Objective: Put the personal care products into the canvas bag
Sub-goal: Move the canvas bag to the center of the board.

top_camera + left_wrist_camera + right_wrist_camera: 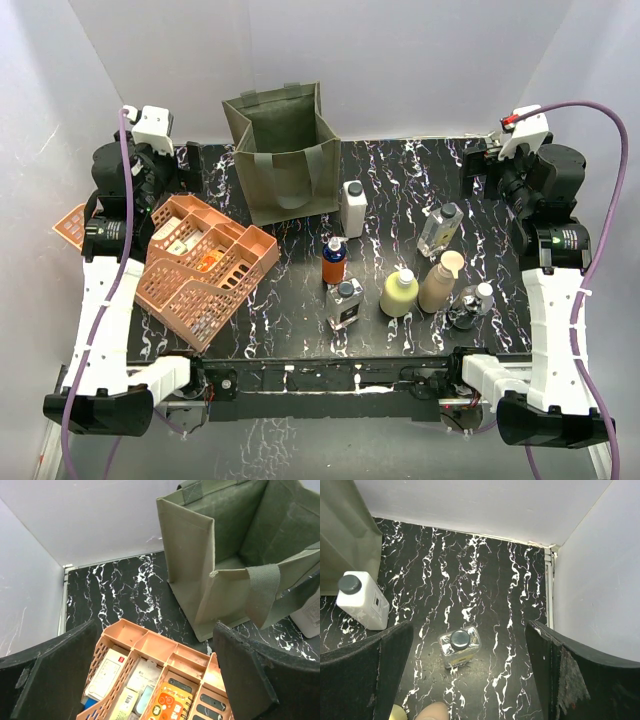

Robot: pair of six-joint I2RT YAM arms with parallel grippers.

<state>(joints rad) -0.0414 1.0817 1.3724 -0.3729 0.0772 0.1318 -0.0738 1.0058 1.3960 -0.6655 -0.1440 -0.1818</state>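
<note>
Start of task, judged. Counted seven bottles (399,293) upright on table (400,165), right of bag (290,190); saw none inside. Found left gripper (156,626) and right gripper (469,625) spread wide, empty. Next, likely: lower right gripper onto clear bottle (459,645), clamp, lift.

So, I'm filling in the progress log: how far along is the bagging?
Done: nothing; the canvas bag looks empty. In hand: nothing; left hand and right hand are open. Left: all seven stand on the table: white bottle, clear black-capped bottle, orange bottle, yellow-green pump bottle, tan bottle, square clear bottle, dark round bottle.
</note>
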